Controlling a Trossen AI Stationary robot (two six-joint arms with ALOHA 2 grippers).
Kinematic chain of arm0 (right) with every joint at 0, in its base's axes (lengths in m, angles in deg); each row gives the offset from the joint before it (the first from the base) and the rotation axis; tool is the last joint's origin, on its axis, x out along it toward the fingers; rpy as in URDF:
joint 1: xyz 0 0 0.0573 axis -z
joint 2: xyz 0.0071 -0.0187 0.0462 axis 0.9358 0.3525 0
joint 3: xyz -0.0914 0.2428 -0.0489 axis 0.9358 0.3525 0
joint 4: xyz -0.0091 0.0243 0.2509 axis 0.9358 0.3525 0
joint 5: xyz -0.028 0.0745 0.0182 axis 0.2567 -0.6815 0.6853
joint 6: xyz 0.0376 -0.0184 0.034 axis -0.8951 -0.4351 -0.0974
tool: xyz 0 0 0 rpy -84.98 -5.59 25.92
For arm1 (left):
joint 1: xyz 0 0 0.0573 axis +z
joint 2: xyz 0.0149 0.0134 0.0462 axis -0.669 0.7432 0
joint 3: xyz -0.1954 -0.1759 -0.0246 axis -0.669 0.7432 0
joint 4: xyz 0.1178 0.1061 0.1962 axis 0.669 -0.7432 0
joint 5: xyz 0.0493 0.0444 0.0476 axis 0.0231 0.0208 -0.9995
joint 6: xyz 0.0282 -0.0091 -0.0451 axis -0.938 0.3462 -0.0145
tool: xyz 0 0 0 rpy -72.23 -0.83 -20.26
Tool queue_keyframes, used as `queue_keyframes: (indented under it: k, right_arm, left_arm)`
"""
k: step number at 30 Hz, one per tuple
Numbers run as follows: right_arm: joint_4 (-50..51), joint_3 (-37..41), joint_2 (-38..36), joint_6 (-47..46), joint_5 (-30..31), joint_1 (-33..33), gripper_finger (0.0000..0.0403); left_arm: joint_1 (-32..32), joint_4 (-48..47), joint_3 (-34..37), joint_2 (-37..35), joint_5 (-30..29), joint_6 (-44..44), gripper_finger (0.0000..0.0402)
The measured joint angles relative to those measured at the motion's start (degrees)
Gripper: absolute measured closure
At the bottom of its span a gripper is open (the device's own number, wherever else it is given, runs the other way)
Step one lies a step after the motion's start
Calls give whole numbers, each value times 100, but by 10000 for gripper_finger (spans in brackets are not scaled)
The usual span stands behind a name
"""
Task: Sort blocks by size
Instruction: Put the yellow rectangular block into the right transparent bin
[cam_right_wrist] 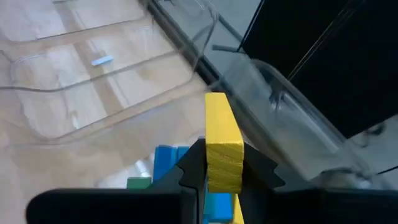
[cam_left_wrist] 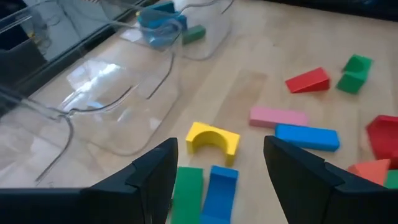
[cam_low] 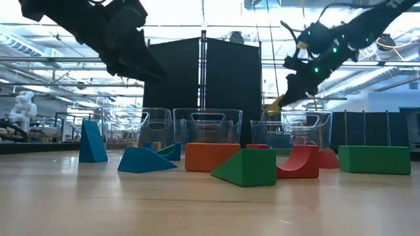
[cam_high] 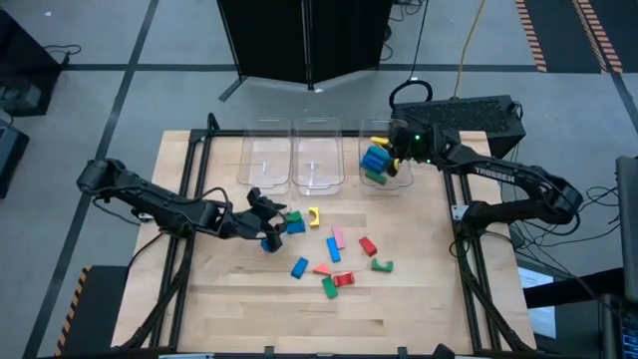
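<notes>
While the left gripper [cam_high: 271, 221] is hovering with its fingers spread over a green block [cam_left_wrist: 186, 191] and a blue block [cam_left_wrist: 219, 191] lying side by side near a yellow arch [cam_left_wrist: 212, 139], more blocks [cam_high: 339, 261] are lying scattered mid-table. Farther right, the right gripper [cam_high: 391, 147] is pinching a long yellow block [cam_right_wrist: 221, 142] above the rightmost bin [cam_high: 399, 179], which is holding blue and green pieces.

The high view looks straight down on the whole table [cam_high: 399, 329], while the low view sits at tabletop level, close behind the scattered blocks [cam_low: 249, 167], facing the clear bins [cam_low: 207, 124]. Each wrist view looks closely past its own fingers; the left wrist's farthest bin [cam_left_wrist: 199, 37] is probably the one below the right wrist.
</notes>
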Motion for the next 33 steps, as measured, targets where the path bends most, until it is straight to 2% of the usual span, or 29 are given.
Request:
queue_keyframes:
  k: [5,15,24,33]
  right_arm:
    - [-564,186,419,-287,-335,474,349]
    - [-1445,193,1545,-525,-350,648,349]
    - [-1671,195,1763,-966,-347,725,344]
    - [-1641,195,1763,-1171,-347,730,302]
  left_arm:
    - [-148,291,-2,136,-205,-19,162]
    - [-172,851,-4,918,-240,-40,162]
    - [-136,1117,-4,1365,-256,-52,162]
    - [8,1221,-7,1709,-227,-51,162]
